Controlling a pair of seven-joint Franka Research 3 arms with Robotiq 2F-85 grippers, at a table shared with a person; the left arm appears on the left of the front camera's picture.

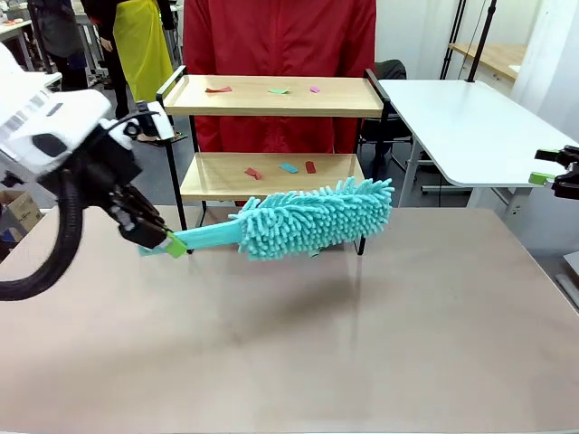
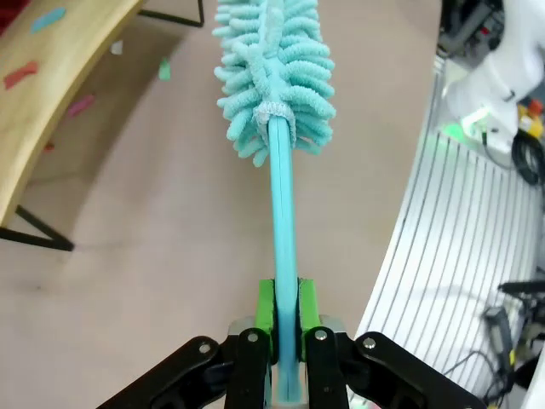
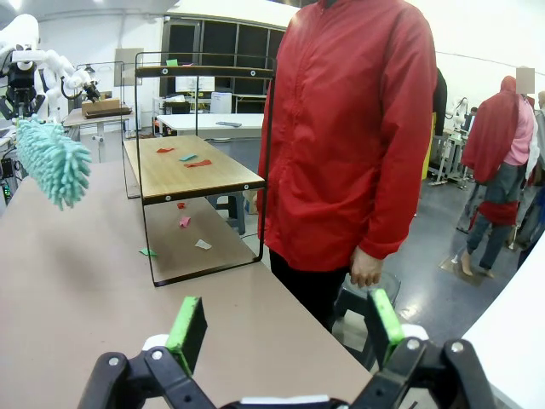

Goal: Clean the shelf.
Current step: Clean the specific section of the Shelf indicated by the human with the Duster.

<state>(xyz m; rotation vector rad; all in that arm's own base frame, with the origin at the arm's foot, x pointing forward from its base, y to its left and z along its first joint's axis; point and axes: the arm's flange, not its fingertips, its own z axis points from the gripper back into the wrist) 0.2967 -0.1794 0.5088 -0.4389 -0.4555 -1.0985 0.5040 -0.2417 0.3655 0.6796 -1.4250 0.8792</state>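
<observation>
Beige and mostly bare, the surface [image 1: 380,344] carries the shelf [image 1: 348,96] at its far edge, just in front of a person [image 1: 280,36] in a red coat. Small coloured scraps [image 1: 279,90] lie on both wooden boards. The left gripper [image 1: 174,244], high over the surface's left part, is clamped on the flat handle of a teal fluffy duster [image 1: 312,220]. The shelf stands to the right of this gripper and beyond it, and the duster's head reaches across in front of the lower board. The right gripper [image 3: 288,324] stands with its jaws wide apart and holds nothing, well off to the shelf's right.
</observation>
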